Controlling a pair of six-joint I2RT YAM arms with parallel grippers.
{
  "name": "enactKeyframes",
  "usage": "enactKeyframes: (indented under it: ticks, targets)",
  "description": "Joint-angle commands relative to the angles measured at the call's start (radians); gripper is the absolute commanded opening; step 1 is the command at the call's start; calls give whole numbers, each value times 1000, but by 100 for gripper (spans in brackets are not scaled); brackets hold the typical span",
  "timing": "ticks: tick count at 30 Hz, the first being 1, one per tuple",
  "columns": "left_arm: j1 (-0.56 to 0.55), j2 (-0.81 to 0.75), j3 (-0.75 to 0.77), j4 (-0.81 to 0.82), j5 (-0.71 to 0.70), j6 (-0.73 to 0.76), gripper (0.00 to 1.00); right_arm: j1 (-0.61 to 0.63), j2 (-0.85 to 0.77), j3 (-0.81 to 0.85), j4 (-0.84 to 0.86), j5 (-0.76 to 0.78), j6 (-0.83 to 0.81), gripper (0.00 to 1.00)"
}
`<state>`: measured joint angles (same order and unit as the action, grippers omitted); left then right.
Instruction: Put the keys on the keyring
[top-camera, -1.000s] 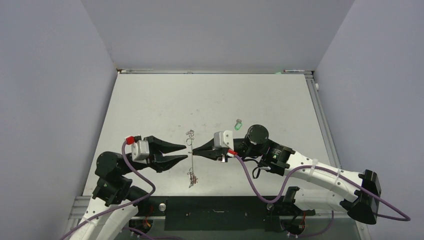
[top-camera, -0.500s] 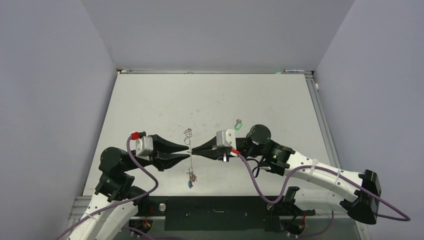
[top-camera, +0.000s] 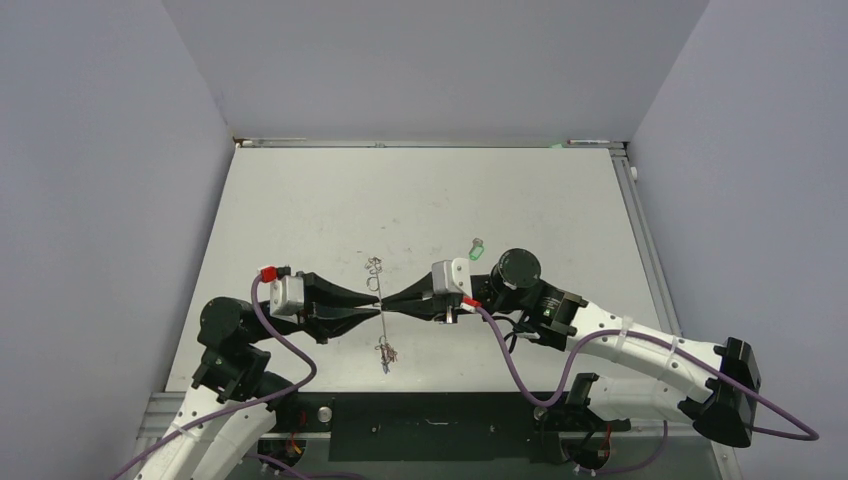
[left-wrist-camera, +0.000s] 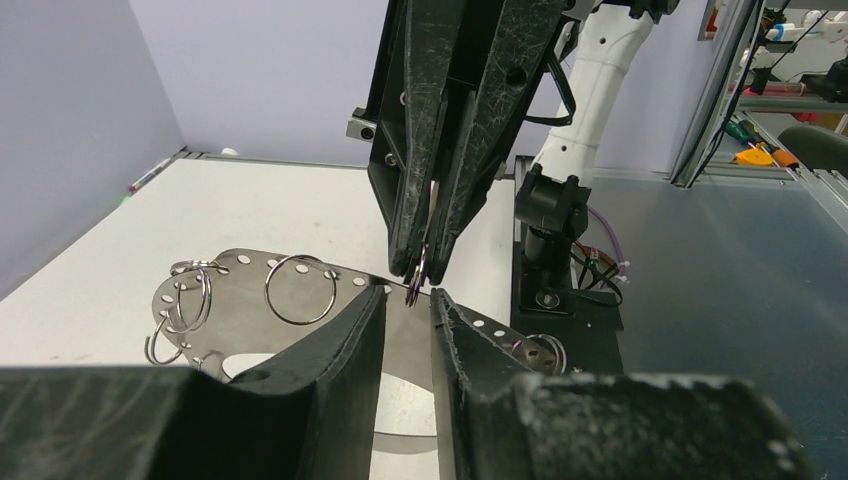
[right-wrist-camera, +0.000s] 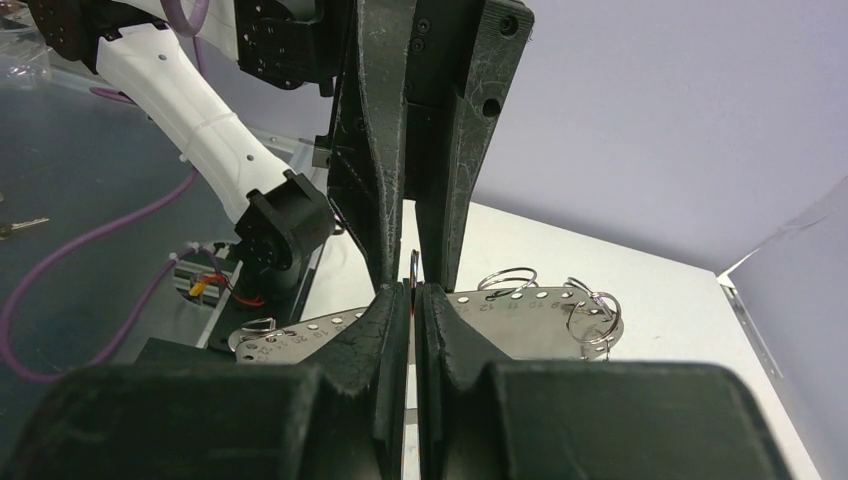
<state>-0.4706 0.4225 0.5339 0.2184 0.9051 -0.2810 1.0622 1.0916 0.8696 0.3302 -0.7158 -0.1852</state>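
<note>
Keyring: thin flat metal strip w/ row of holes and small split rings through them, up on edge near ctr of surface. Long axis near–far, just a fine line from above. Lower edge off surface. Small bits bunched at far end and near end, too small to call as keys or not.

Right hand in from the right, fingers pressed together, pinching keyring by one split ring approx. mid-length. Left hand in from the left, tip to tip w/ the right, fingers spread a little, straddling that same ring, no contact visible. Both hands square across the long axis, equally close to it.

Green key loose on surface, apart from keyring, off to its far right, just beyond right hand's wrist. Nearer the right arm, but that hand occupied.

Prob. next: left hand to close and take over the hold, freeing the right for green key.
</note>
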Motion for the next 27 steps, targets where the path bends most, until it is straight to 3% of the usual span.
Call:
enactKeyframes:
  ticks: [1, 7, 13, 14, 17, 20, 27]
  targets:
    - [-5, 5, 1, 53, 17, -14, 18, 5, 10, 40, 96, -38, 9, 5]
    - [-5, 4, 18, 37, 8, -2, 0, 5, 19, 42, 108, -54, 20, 5]
    - [-5, -13, 38, -24, -16, 52, 0, 5, 8, 35, 108, -17, 21, 6]
    - [-5, -20, 37, -24, -20, 57, 0, 5, 6, 35, 106, -7, 21, 8]
    - [-5, -34, 45, -63, -55, 89, 0, 4, -2, 36, 83, 29, 14, 36]
    - [-5, -38, 50, -92, -81, 116, 0, 5, -39, 14, 86, 120, 15, 54]
    - [-9, -44, 53, -137, -141, 167, 0, 3, -205, -83, 83, 461, 45, 72]
